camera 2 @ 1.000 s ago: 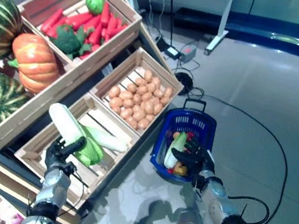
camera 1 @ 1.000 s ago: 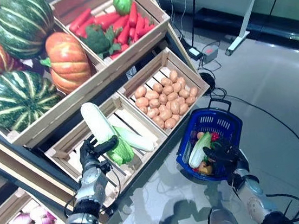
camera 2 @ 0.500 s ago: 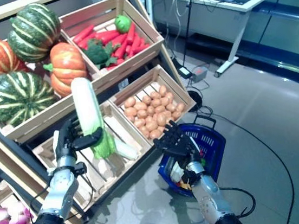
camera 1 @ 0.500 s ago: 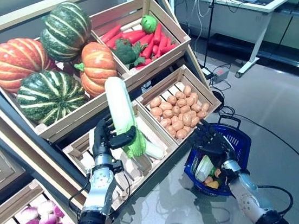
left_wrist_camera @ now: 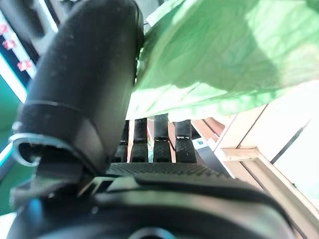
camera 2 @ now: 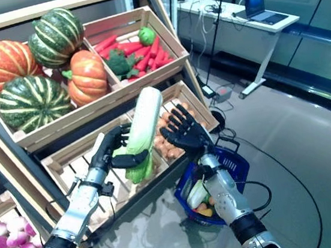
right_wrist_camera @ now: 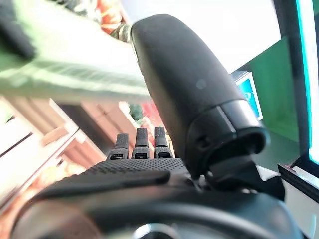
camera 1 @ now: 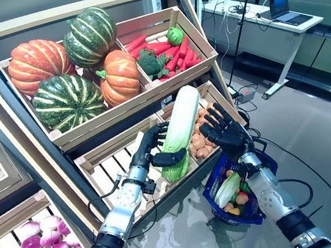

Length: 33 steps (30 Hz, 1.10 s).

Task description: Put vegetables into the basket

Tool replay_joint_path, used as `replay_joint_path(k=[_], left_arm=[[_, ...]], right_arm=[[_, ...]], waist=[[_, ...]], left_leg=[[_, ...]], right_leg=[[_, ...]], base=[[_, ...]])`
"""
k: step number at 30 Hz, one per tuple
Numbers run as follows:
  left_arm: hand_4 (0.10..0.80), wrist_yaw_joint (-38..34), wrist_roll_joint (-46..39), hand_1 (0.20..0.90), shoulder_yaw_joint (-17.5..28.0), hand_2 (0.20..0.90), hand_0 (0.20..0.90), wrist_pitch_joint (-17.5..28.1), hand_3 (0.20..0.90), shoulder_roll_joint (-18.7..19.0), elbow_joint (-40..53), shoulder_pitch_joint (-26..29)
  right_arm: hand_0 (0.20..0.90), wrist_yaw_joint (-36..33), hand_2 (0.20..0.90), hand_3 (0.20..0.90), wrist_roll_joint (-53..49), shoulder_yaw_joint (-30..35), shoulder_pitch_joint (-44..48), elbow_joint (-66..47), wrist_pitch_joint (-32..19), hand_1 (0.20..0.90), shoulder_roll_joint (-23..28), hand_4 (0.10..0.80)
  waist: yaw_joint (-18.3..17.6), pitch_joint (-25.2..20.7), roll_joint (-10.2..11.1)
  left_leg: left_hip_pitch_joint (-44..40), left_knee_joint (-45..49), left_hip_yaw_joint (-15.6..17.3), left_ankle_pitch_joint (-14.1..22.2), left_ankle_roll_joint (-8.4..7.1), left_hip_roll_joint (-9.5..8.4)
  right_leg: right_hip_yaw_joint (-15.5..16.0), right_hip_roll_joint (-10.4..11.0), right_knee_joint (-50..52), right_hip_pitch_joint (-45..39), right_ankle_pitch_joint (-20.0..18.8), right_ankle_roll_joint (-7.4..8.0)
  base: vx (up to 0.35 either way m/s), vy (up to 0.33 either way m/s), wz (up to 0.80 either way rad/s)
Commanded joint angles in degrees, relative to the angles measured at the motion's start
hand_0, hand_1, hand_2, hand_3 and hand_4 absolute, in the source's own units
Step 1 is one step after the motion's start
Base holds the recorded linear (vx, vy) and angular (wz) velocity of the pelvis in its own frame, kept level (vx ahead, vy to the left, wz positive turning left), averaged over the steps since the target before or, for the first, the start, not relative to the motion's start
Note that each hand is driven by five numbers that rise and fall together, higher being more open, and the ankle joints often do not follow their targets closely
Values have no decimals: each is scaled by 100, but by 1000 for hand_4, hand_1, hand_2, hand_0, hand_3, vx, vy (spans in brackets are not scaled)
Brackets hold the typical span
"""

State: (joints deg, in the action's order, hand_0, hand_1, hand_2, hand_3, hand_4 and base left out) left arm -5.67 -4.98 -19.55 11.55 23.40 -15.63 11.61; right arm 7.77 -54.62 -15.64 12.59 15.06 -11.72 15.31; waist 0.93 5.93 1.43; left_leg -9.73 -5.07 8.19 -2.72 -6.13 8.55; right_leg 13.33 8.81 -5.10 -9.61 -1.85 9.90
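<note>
My left hand (camera 1: pixel 152 154) is shut on a long white and green cabbage (camera 1: pixel 178 129) and holds it tilted in the air in front of the stand's lower crates. Its green leaves also show in the left wrist view (left_wrist_camera: pixel 224 55). My right hand (camera 1: pixel 224 132) is open with fingers spread, just to the right of the cabbage, above the blue basket (camera 1: pixel 214 198). The basket stands on the floor and holds another pale green cabbage (camera 1: pixel 227 190) and small red and yellow vegetables. The cabbage also shows past the right hand's thumb (right_wrist_camera: pixel 70 64).
A slanted wooden stand (camera 1: pixel 92 118) with crates of produce stands to the left and behind. A white desk (camera 1: pixel 268 23) with a laptop stands at the far right. Grey floor (camera 1: pixel 324 135) lies open to the right of the basket.
My left hand has carried the cabbage rightward toward the basket. My right hand has risen from the basket's rim to beside the cabbage. The camera has tilted up.
</note>
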Motion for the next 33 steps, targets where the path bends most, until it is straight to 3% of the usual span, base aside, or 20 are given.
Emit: replay_joint_path(k=[1,14,27,33], left_arm=[[400,-45,175,300,-117,300,300,575,300,203,424,1116],[400,-155,593,300,-315,300,300,812,300,259,496,1218],[400,-1325,2071,300,-447,300,300,1271,300,477,769,1344],[400,-1953,2692,300,-526,300,300,1532,300,577,862,1373]], right_arm=[[900,401,900,900,-246,366,830,-527,-346,900,-110,800],[900,326,900,900,-163,247,895,-590,-271,900,-192,800],[900,-451,900,900,-30,213,857,-444,-201,900,-240,800],[900,-1127,900,900,21,236,842,-360,-125,900,-275,800]], waist=[[69,-376,7],[66,-392,8],[34,-371,25],[8,-366,35]], left_leg=[[145,7,-181,313,215,-212],[51,7,-244,369,190,-187],[50,7,-235,377,164,-168],[38,7,-221,388,160,-168]], right_leg=[[82,32,84,-80,70,-234],[33,43,70,-175,119,-222],[-6,54,66,-167,126,-219],[-36,60,71,-163,124,-216]], base=[[45,-15,1],[2,-1,0],[0,0,0],[0,0,0]])
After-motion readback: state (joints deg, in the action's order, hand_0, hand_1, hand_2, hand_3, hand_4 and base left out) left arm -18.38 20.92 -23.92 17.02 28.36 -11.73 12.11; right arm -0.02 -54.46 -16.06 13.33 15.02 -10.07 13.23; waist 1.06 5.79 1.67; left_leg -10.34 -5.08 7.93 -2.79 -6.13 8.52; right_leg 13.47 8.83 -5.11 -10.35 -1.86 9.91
